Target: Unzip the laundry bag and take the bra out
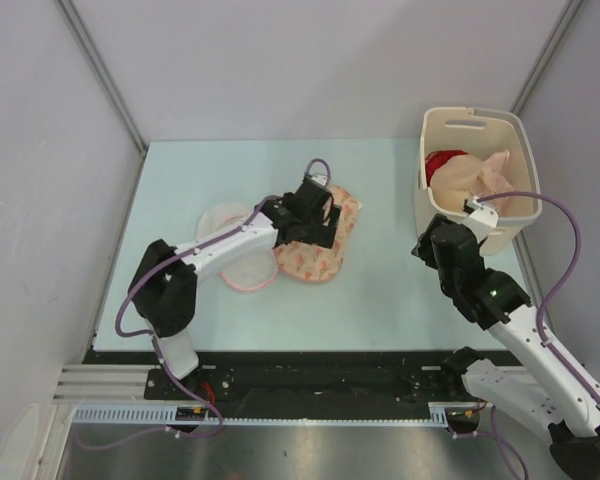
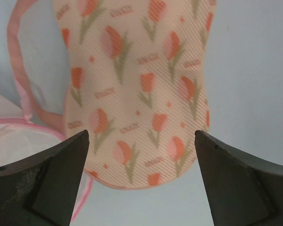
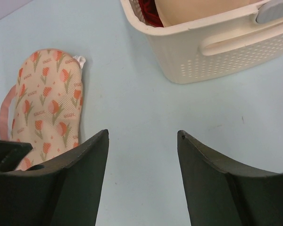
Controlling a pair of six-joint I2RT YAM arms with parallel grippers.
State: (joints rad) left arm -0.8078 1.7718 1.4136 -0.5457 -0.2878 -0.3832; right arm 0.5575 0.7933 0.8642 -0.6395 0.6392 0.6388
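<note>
The laundry bag point(image 1: 332, 248) lies flat mid-table, a round mesh pouch point(image 1: 238, 255) touching its left edge. The left claw point(image 1: 305, 215) hangs over it on an outstretched arm, fingers wide apart and empty (all three cameras show the tulip print). The right claw point(image 3: 141, 179) is raised beside the basket point(image 3: 217, 61), fingers apart on nothing. Its camera shows the perforated wall.

top overhead; both wrists close, sharing laundry bag point(image 2: 132, 94)
</note>
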